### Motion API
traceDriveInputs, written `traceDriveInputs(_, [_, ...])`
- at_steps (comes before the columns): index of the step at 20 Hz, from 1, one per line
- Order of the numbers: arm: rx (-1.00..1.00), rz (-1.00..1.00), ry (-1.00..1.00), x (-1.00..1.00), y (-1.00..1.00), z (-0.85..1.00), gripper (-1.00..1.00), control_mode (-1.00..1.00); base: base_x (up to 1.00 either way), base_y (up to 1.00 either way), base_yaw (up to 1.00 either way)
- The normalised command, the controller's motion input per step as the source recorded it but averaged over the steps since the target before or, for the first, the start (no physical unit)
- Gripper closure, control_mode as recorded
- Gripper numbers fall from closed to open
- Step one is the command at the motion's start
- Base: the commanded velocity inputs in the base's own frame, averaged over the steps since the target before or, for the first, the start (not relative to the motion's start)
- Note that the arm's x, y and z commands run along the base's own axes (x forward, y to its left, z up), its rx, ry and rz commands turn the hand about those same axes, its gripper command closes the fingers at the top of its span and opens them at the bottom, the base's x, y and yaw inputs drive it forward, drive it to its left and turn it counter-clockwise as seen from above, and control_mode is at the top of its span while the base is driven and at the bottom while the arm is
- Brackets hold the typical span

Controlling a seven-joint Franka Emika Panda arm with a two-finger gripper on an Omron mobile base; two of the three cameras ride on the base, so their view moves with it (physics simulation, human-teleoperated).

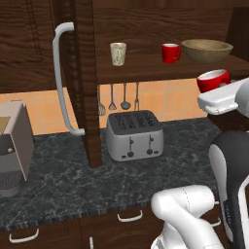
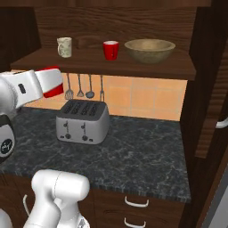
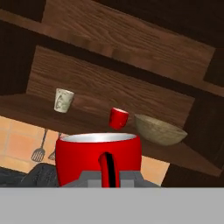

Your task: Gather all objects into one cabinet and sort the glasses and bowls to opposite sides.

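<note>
Here the claw (image 3: 105, 177) is clenched on a red cup (image 3: 99, 158), the cup's handle standing out from its front wall in the hand view. The cup sits upright in the grip, its white inside showing at the rim. From the left base view the same held cup (image 1: 213, 80) hangs just below the front edge of the shelf (image 1: 160, 67), at the shelf's right end, partly behind the white gripper. From the right base view it is a red patch (image 2: 52, 82) against the arm, under the shelf's left end.

Below, on the dark speckled desk (image 1: 97, 185), stands a grey toaster (image 1: 133, 134), and behind it a few utensils (image 1: 119, 98) hang against the orange tiles. A grey box-like appliance (image 1: 13, 146) stands at the desk's left end.

Further back, inside the open dark wood cabinet (image 2: 120, 22), three things stand on the shelf, all apart from each other. The beige tumbler (image 1: 117, 53) is on the left, a second red cup (image 1: 170, 53) stands near the middle, and the wide tan bowl (image 1: 206, 49) lies on the right, close beside that cup. The cabinet door (image 1: 78, 73) is swung open at the left, with its long pale curved handle (image 1: 62, 78).
</note>
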Motion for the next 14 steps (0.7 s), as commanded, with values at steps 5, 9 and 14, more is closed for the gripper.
traceDriveInputs(5, [0.19,0.04,0.0,0.27,0.15,0.23,1.0,-1.0,0.0,0.0,0.0])
traceDriveInputs(9, [0.14,-0.02,0.0,0.47,0.16,0.09,1.0,-1.0,0.0,0.0,0.0])
traceDriveInputs(14, [0.15,-0.11,0.0,0.2,0.02,0.09,1.0,-1.0,0.0,0.0,0.0])
